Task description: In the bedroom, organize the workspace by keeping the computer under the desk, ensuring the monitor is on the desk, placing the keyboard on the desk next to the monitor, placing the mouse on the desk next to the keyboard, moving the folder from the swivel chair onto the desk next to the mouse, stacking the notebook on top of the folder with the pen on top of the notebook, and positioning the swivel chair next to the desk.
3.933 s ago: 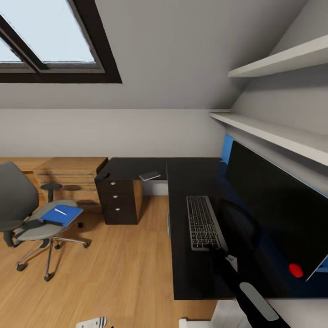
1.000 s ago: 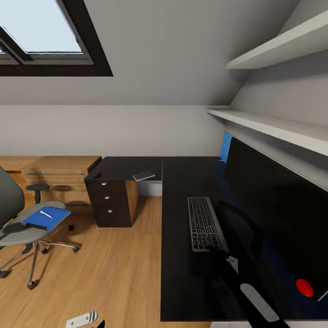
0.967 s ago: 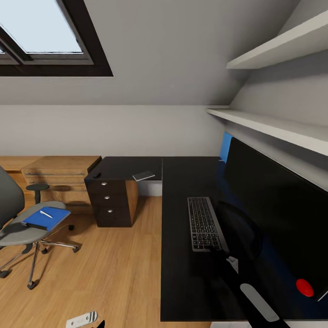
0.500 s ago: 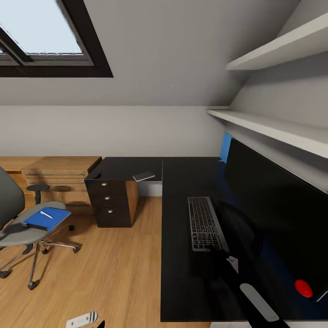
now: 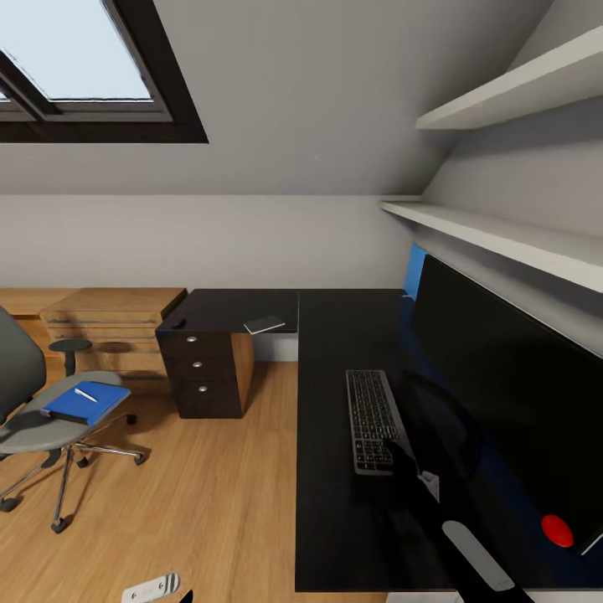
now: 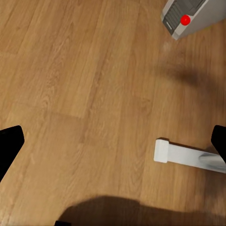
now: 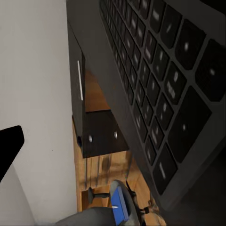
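On the desk (image 5: 331,502), my right claw (image 5: 400,456) is open at the keyboard's (image 5: 373,419) near right corner, beside the monitor (image 5: 511,402). My left claw (image 6: 113,141) is hanging spread over floor. Far left, folder (image 5: 84,402) is lying on chair (image 5: 50,427).

The counter (image 5: 335,519) fills the right half of the head view, its far wing running left to a drawer unit (image 5: 205,373). On it, the keyboard (image 5: 373,420) lies just left of the monitor (image 5: 502,402), which stands along the counter's right side. The right end effector (image 5: 400,456) sits at the keyboard's near end. A flat item (image 5: 264,324) rests on the far wing. Well left, on the floor, stands the swivel chair (image 5: 33,419); the folder (image 5: 84,402) lies on its seat with the pen (image 5: 85,394) on top.
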Motion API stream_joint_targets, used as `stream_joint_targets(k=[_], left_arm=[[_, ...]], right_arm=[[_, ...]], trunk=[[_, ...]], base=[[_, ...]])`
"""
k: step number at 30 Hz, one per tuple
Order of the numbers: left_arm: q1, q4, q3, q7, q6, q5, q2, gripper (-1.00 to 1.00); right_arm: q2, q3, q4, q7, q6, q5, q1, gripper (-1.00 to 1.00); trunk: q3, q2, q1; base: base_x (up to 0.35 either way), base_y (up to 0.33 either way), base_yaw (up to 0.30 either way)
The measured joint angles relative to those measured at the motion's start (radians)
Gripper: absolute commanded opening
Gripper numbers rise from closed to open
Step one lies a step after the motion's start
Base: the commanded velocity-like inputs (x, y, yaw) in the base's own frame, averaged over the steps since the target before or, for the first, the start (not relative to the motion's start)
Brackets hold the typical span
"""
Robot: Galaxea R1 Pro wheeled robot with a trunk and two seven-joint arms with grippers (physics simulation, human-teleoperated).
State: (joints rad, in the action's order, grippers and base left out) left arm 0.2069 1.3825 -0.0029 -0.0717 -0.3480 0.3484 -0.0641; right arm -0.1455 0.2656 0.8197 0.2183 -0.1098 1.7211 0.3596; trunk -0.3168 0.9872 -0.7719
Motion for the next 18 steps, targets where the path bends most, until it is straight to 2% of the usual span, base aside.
stream_joint_targets(k=[3, 6, 18], left_arm=[[0.0, 0.0, 0.0, 0.0, 0.0, 0.0, 0.0, 1.0], [0.0, -0.001, -0.001, 0.0, 0.001, -0.001, 0.0, 1.0], [0.0, -0.001, 0.002, -0.002, 0.001, 0.0, -0.001, 1.0]], right_arm=[[0.001, 0.0, 0.0, 0.0, 0.0, 0.0, 0.0, 1.0], [0.001, 0.0, 0.0, 0.0, 0.0, 0.0, 0.0, 1.0], [0.004, 0.005, -0.001, -0.002, 0.001, -0.003, 0.0, 1.0]], trunk=[[0.0, 0.0, 0.0], [0.0, 0.0, 0.0], [0.0, 0.0, -0.001]], base=[[-0.043, 0.0, 0.0], [-0.227, 0.0, 0.0], [-0.32, 0.0, 0.0]])
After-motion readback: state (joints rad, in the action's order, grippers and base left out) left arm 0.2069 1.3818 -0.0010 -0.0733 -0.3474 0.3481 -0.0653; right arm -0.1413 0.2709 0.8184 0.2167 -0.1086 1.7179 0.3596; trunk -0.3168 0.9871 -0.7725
